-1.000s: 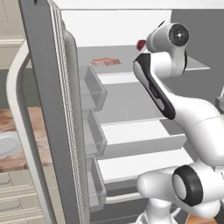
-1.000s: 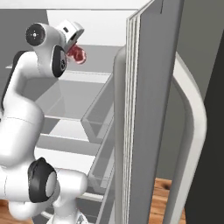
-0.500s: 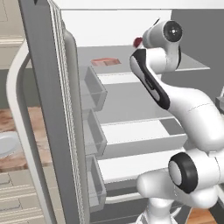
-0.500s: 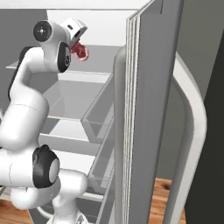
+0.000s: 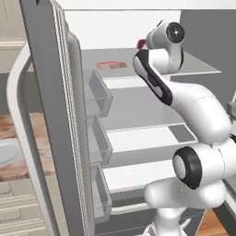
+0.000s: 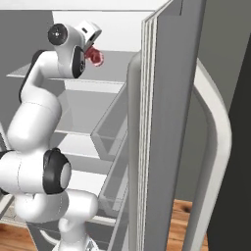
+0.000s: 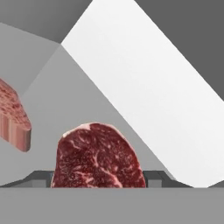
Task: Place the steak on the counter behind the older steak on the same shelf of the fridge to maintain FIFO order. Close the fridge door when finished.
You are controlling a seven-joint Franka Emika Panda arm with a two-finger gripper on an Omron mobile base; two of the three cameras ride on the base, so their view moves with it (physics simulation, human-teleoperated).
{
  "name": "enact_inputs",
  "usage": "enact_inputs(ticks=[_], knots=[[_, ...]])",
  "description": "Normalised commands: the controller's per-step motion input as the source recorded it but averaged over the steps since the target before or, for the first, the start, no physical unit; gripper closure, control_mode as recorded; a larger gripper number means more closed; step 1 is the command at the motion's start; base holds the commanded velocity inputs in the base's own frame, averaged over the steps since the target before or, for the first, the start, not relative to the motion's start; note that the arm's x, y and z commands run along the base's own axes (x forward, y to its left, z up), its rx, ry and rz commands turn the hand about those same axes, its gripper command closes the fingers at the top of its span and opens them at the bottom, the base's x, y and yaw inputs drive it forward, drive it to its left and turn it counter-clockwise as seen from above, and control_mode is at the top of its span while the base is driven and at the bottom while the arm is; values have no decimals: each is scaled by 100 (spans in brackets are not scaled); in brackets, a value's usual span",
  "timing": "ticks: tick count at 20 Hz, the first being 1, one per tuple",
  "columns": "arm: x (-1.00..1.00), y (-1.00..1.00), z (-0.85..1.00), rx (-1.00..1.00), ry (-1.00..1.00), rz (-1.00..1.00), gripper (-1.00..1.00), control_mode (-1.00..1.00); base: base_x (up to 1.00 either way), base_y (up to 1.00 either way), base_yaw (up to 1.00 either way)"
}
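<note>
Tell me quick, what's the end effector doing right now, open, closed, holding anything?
End effector: closed on the steak, held above the fridge shelf.

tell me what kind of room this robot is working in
Most likely a kitchen, rendered in simulation: an open fridge with grey shelves holding a meat slab, and a marbled counter beside it. The gripper carries a raw steak.

A rendered home kitchen: an open fridge (image 5: 50, 92) with grey shelves (image 5: 133, 99) and door bins, a marbled brown stone table (image 5: 18, 147) over cream cabinet fronts at the left, and wooden flooring (image 6: 186, 220) beneath
</note>
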Motion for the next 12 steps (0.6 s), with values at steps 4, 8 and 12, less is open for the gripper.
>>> enact_inputs(ticks=[4, 8, 12], knots=[[44, 0, -22, -1, 0, 0, 100, -100, 0, 0, 0], [37, 0, -6, 0, 0, 0, 100, -100, 0, 0, 0], [35, 0, 0, 0, 0, 0, 100, -100, 0, 0, 0]])
